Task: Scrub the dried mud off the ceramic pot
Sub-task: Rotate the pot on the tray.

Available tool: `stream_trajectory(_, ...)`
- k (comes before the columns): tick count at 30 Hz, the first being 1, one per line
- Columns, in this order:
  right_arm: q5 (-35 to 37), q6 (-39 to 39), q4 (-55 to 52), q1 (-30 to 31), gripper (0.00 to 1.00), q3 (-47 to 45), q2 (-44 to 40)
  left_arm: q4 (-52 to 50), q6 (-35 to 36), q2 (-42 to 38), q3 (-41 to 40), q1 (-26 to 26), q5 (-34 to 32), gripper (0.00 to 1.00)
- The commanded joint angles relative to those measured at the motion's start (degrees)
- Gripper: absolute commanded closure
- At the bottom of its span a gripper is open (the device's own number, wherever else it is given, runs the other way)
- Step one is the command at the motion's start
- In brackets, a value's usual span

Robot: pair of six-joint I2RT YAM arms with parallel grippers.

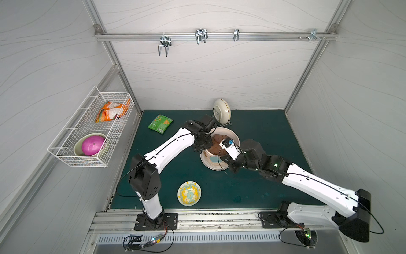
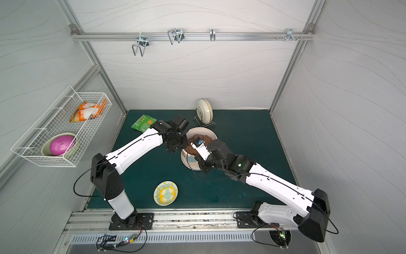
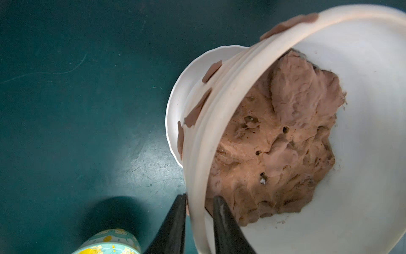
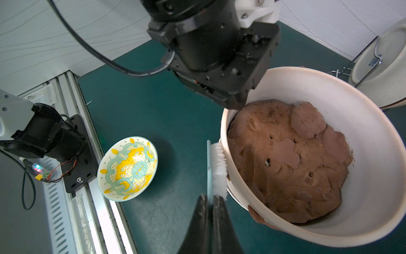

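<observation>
Yellow and teal glaze marks the small plate (image 1: 189,193) lying nearest you, low and centre in both top views, on the dark green counter (image 1: 252,193). Past it, at mid-frame, you find the ceramic pot (image 1: 233,133), with a white saucer (image 3: 175,96) under it and a lumpy brown mass (image 3: 285,143) inside. Your right gripper (image 4: 209,196) comes in from the pot's near side, jaws pressed together on the pale blue back of a brush (image 4: 216,167) whose white bristles touch the pot's outer wall. The dried mud (image 3: 198,108) shows as flat reddish-brown patches stuck on that ribbed wall. Your left gripper (image 3: 198,198) straddles the rim on the pot's left side in the top views, one jaw outside and one inside, pinching the wall. Farther back, a green snack packet (image 1: 160,124) lies flat and a cream dish (image 1: 222,111) stands upright in a wire rack. A wire basket (image 1: 66,151) hangs at the left of the frame.
</observation>
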Motion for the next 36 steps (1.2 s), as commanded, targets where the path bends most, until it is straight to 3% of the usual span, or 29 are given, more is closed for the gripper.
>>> stream_trajectory(1, 3.84, -1.04, 4.62, 2.14, 1.00, -0.37, 0.43, -3.13, -1.20, 1.50, 3.65, -0.45, -0.21, 0.78)
stream_trajectory(6, 9.04, -1.71, 9.26, 4.94, 1.00, -1.96, 1.88, -3.46, -1.55, 2.27, 4.52, -0.54, 0.10, 0.84)
stream_trajectory(20, 23.03, -6.69, 8.09, 8.22, 1.00, -3.76, 7.43, -3.75, 0.29, 3.98, 6.00, -0.54, 0.17, 0.91)
stream_trajectory(28, 23.15, -6.13, 2.05, 9.79, 1.00, -4.30, 7.06, -3.83, 2.34, 3.13, 5.78, -0.54, -1.45, 0.93)
stream_trajectory(36, 15.30, -3.96, 0.21, 13.72, 1.00, -3.89, 2.27, -3.12, 3.82, 3.12, 5.12, -0.54, -1.26, 0.93)
